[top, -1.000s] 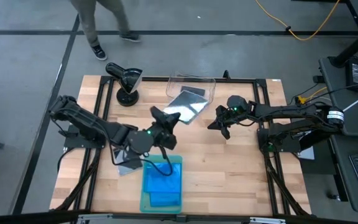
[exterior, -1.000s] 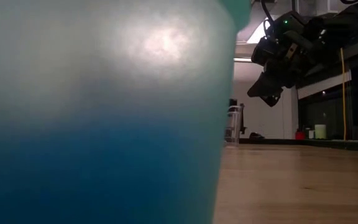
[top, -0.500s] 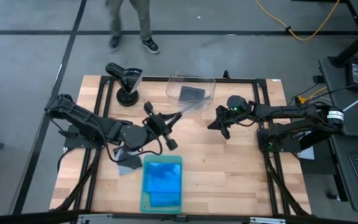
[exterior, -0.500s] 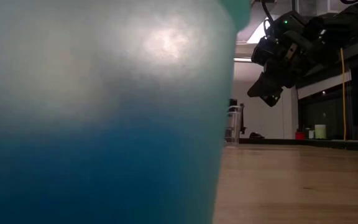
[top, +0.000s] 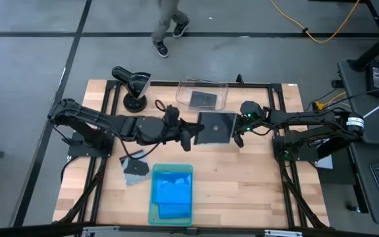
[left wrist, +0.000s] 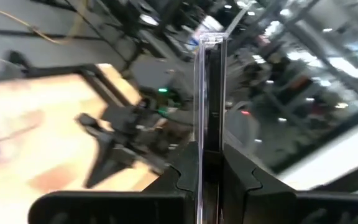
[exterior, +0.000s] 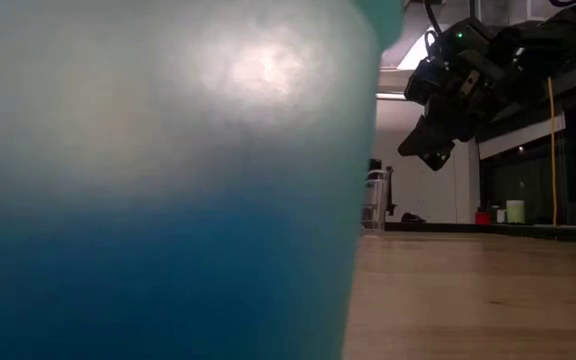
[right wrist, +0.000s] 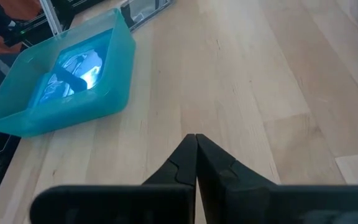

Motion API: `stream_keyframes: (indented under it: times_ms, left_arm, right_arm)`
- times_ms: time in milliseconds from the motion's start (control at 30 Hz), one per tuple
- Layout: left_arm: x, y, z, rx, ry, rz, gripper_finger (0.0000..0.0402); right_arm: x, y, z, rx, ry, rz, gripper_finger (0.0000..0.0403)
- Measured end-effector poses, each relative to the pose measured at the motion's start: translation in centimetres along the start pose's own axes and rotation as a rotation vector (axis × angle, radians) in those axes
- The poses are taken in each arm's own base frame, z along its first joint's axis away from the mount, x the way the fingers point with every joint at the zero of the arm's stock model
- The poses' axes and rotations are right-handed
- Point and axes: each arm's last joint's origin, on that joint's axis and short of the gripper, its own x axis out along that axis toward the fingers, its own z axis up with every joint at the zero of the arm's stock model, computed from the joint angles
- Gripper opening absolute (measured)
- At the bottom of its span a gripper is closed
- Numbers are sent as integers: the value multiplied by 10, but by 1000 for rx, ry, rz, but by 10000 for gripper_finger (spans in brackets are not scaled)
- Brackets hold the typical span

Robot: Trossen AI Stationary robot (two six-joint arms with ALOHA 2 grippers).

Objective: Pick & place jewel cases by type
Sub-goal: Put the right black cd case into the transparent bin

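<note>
Blue cases: The blue jewel cases lie in the green tray at the near edge of the table. They are stacked, so how many are there cannot be told. This pile looks done or nearly done.

Grey case in the bin: One dark jewel case already lies in the clear bin at the far side of the table.

Grey case in the air: The left gripper pinches another dark case by its edge. It holds it up above the middle of the table, close to the bin but not in it.

Grey case left over: One more dark case lies flat on the table, just beside the tray. It looks like the last one to move.

Right gripper: The right gripper has its fingers pressed together and holds nothing. It hangs above the table near the held case.

What is left: The held case probably goes into the bin next, then the one on the table.
</note>
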Motion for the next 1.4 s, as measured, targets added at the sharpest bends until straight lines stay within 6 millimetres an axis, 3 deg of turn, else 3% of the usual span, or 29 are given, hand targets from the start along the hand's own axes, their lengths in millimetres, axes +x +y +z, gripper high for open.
stream_keyframes:
  times_ms: [200, 467, 600, 933, 1167, 1400]
  left_arm:
    - [5, 1, 8, -22, 8, -73, 21]
    - [12, 25, 9, 81, 96, 69, 21]
    - [12, 38, 24, 118, 87, 128, 21]
    - [33, 100, 82, 71, 20, 250, 21]
    - [59, 151, 96, -28, 64, 319, 21]
    - [88, 185, 93, -85, 97, 330, 21]
  right_arm:
    - [0, 0, 0, 1, 1, 0, 10]
    - [0, 0, -3, -1, 30, -4, 10]
    - [0, -1, -8, -10, 81, -10, 10]
    - [-3, -8, -9, -38, 85, -34, 10]
    - [-12, -23, -5, -48, 42, -59, 10]
    - [-18, -31, 2, -129, -27, -85, 10]
